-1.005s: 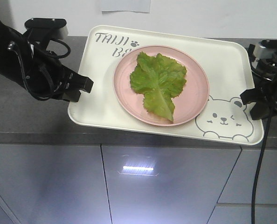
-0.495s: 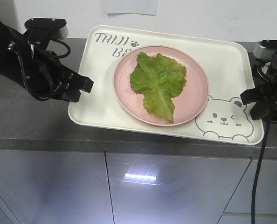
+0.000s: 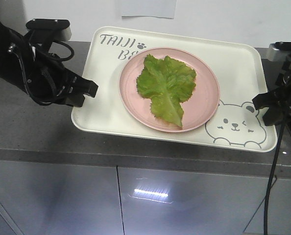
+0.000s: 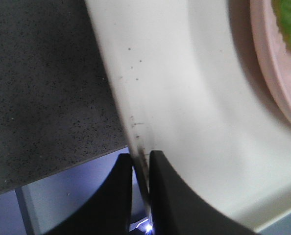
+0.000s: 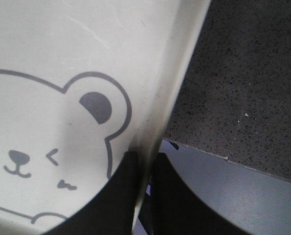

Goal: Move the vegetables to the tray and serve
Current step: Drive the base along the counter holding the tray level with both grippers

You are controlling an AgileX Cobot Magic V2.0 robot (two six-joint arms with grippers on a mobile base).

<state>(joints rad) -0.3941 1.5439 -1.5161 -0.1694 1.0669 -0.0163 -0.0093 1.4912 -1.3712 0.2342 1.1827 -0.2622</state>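
1. My left pincer (image 3: 89, 93) is clamped on the left rim of the cream tray (image 3: 106, 110); my wrist view shows the rim wedged between both fingers (image 4: 167, 191).
2. My right pincer (image 3: 263, 105) grips the tray's right rim just beside the winking bear drawing (image 5: 42, 147).
3. A green lettuce leaf (image 3: 166, 88) lies on a round pink plate (image 3: 204, 105) in the middle of the tray.
4. The tray sits over a dark speckled counter (image 3: 33, 127), its front edge overhanging grey cabinet doors (image 3: 175, 200).

Bright green lettuce leaf (image 3: 166, 88), pink plate (image 3: 204, 103), cream tray (image 3: 101, 110) with grey bear drawing (image 3: 236, 125), dark speckled counter (image 3: 23, 127).
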